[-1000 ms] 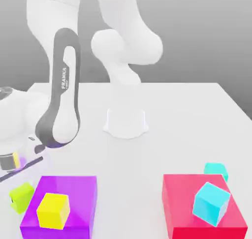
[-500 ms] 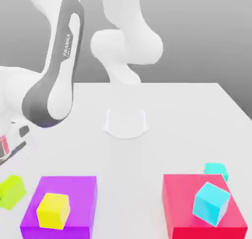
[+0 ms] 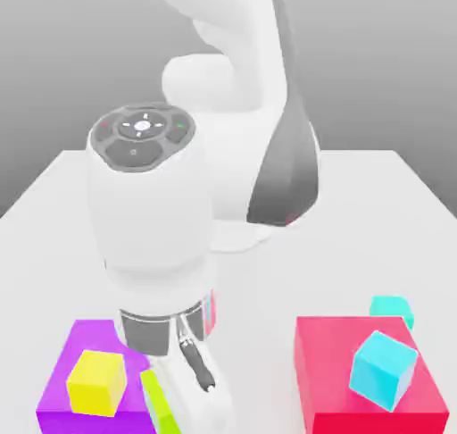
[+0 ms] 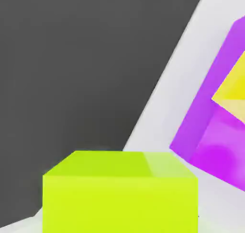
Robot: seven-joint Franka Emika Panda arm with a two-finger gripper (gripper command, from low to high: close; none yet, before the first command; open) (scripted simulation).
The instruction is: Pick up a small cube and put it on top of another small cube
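The small lime cube [image 3: 153, 398] hangs at the purple block's [image 3: 70, 370] edge toward the exterior view's right, and my gripper [image 3: 178, 396] is shut on it. The big white hand covers most of the cube. Close in the hand view, the lime cube [image 4: 119, 193] shows its plain top and front face. A purer yellow small cube [image 3: 95, 381] sits on top of the purple block, just to the exterior view's left of the held cube. The purple block [image 4: 210, 131] and the yellow cube [image 4: 234, 90] also show in the hand view.
A flat red block [image 3: 330, 370] lies at the exterior view's right with a cyan cube [image 3: 384, 370] on it. A second teal cube [image 3: 391, 309] sits behind it. The arm's white base [image 3: 241, 236] stands mid-table, and the table edge [image 4: 158, 98] runs near the purple block.
The arm has swung from the exterior view's left to the front middle. It carried the lime cube from the table beside the purple block up to that block's other edge.
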